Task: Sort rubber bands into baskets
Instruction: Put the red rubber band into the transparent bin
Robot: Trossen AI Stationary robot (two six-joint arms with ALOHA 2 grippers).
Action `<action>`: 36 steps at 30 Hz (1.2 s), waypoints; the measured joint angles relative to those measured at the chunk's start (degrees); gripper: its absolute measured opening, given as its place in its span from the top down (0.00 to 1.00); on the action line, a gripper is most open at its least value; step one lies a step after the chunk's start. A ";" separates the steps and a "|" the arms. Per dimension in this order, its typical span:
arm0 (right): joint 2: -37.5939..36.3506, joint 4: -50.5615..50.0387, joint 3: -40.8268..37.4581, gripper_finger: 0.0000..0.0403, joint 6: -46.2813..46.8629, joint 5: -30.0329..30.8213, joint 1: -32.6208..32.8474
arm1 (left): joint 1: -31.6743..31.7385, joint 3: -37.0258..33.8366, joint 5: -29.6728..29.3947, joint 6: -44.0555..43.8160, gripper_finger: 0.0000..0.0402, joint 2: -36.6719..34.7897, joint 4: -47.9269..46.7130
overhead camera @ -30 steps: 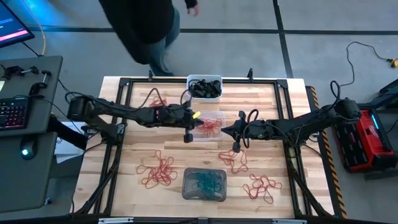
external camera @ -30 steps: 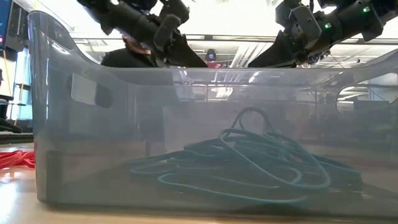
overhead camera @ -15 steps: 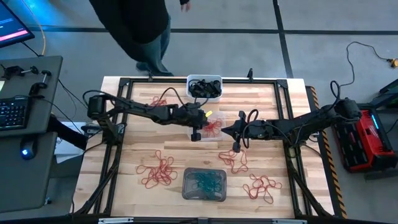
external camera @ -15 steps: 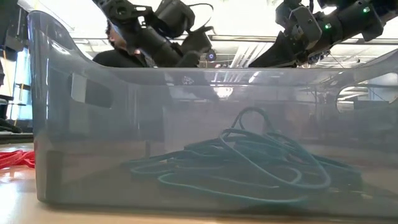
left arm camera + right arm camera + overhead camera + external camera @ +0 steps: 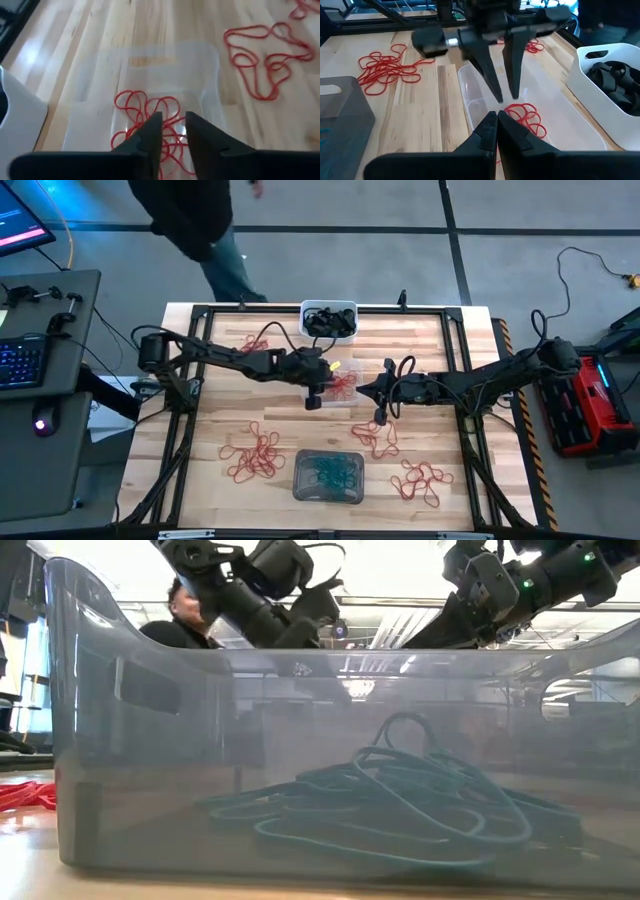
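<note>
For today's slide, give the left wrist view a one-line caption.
Left fingers parted over the clear basket of red bands, more red bands loose on the table.

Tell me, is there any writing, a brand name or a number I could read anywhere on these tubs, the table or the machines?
None can be read.
Grey basket: a pale patch on its wall, blank or too blurred to tell.
White basket and clear basket: no markings visible.
Monitor beside the table: bright colours only, no legible text.
Keyboard: keys too small to read.
Red case: no legible label.
</note>
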 joint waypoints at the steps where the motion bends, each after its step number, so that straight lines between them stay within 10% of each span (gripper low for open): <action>1: 0.00 -0.16 0.00 1.00 0.05 0.00 0.00 | 0.00 -0.02 0.30 -0.02 0.78 -0.57 -0.08; 18: 0.00 -0.44 0.00 1.00 0.64 -0.02 0.00 | 0.09 -15.18 -6.12 -3.72 0.61 -20.30 7.38; 36: 0.00 -0.01 0.00 1.00 0.50 -0.09 0.00 | 6.15 -16.65 -12.42 -13.10 0.63 -43.35 -44.64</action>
